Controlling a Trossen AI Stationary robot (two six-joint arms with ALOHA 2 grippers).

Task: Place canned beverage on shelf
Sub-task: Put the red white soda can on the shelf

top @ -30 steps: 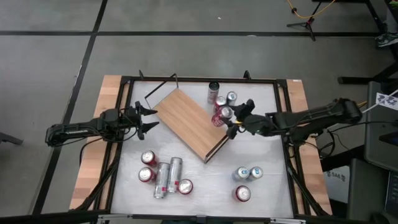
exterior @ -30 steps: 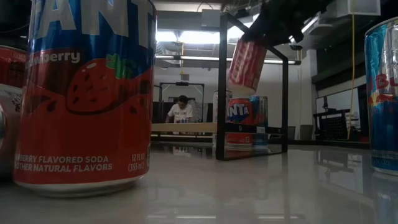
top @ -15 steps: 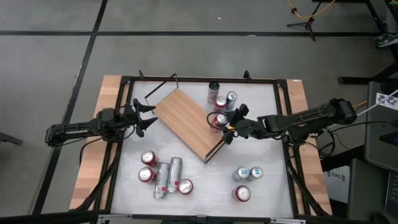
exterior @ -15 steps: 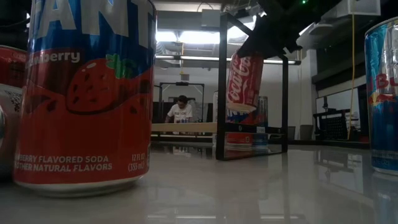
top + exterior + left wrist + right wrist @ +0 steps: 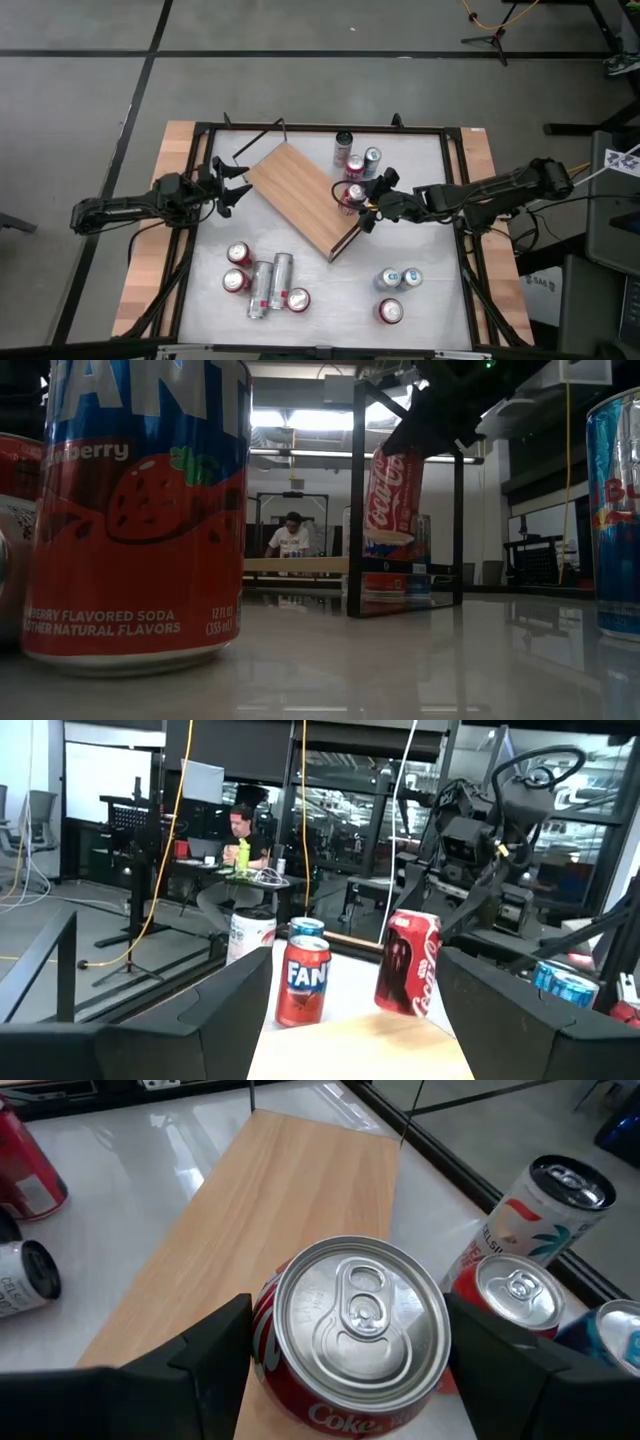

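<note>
Grey floor all round, crossed by dark tape lines. Yellow cable looped near a black stand foot up at the far side. Dark cabinet off to the right. Past the table: big room, ceiling strip lights glowing, black metal frames everywhere. Person sitting at a cluttered desk, monitor behind, office chair by the pale wall. Yellow cables hanging down. Glass partitions further back, probably — reflections make it hard to call.
</note>
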